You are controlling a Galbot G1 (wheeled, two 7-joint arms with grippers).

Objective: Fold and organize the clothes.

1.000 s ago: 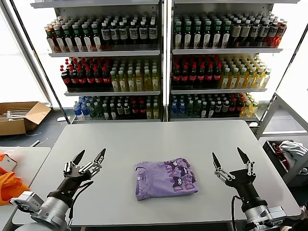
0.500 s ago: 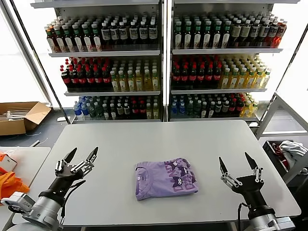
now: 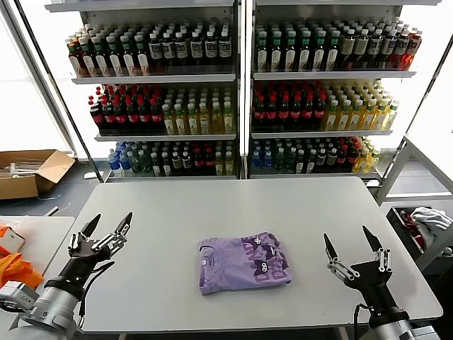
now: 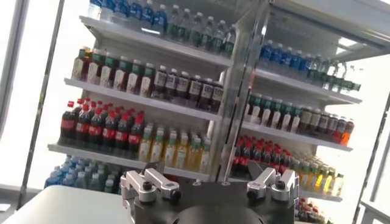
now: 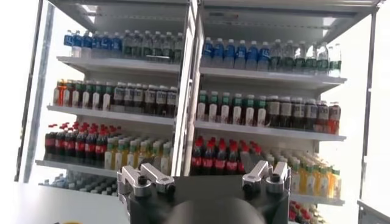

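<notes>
Since the earlier frames the T-shirt (image 3: 244, 263) has not shifted, while both arms have drawn back toward the near corners of the table (image 3: 233, 202), the left gripper (image 3: 107, 225) sliding out toward the left edge and the right gripper (image 3: 350, 242) edging toward the near right corner. The T-shirt lies as a compact folded rectangle a little nearer the front edge than the middle of the table, its long axis running across from left to right, lavender with the collar on the left part and the dark purple-and-white cartoon print showing on the right part. It sits between the two claws and well apart from both, the right one looking slightly nearer. Both grippers stand wide open and hold nothing. The folding looks essentially done.
</notes>
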